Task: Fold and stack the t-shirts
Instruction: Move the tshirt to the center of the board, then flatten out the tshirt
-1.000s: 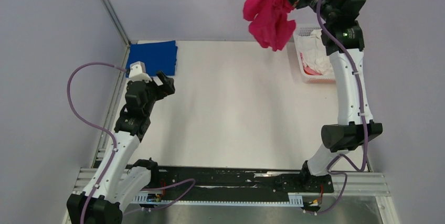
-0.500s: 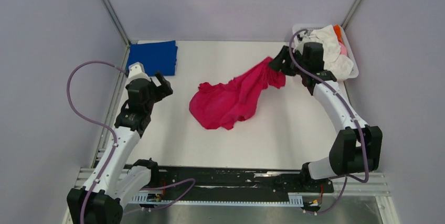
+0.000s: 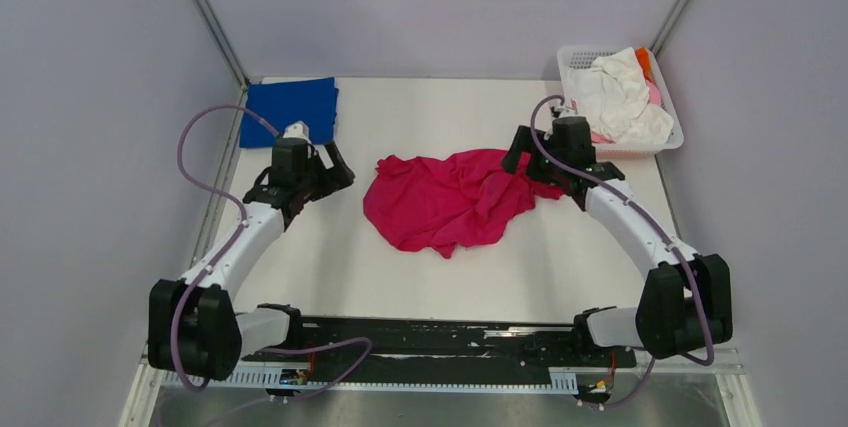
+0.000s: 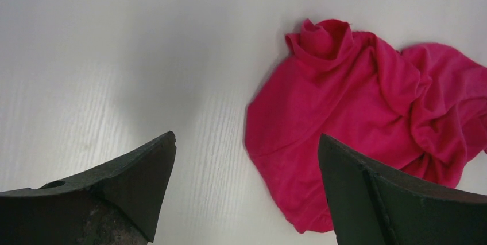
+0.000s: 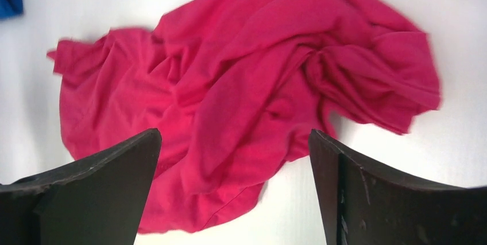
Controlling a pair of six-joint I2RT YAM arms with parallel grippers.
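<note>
Both the left pincer (image 3: 343,173) and the right pincer (image 3: 524,164) stand spread and empty, flanking the crumpled magenta t-shirt (image 3: 450,199) lying mid-worktop (image 3: 450,282), long axis left to right, its right end at the nearer right pincer

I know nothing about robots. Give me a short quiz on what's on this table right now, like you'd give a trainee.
1. True or false: the magenta t-shirt lies neatly folded.
2. Where is the blue t-shirt? A) on top of the magenta one B) at the far-left corner of the table C) hanging off the near edge
3. Fill in: the left end effector and right end effector both stand ___.
Key: 1 false, it is crumpled; 2 B; 3 open.
</note>
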